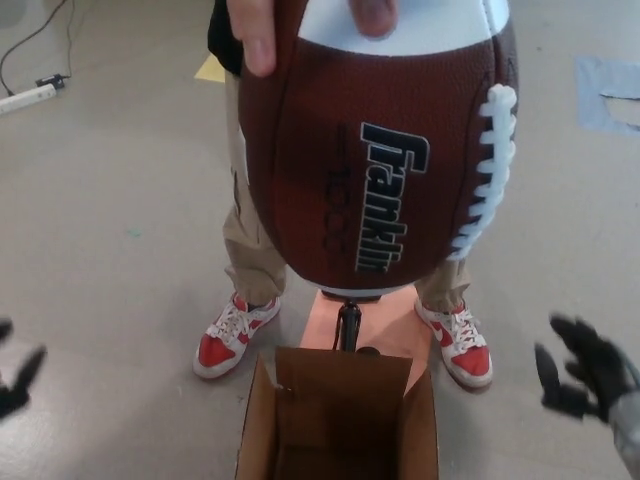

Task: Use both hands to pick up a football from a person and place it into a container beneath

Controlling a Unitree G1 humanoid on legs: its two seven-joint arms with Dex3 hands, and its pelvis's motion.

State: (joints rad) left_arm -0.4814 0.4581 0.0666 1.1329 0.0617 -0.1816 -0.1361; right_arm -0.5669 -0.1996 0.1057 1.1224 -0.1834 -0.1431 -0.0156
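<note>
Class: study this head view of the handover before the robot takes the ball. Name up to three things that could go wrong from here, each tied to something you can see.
1. The football looks wide against the cardboard box opening, so it might catch on the rim.
2. The left robot hand and right robot hand are open and far apart; uneven closing could let the ball slip.
3. The person's fingers grip the top, so an early release could drop it.
</note>
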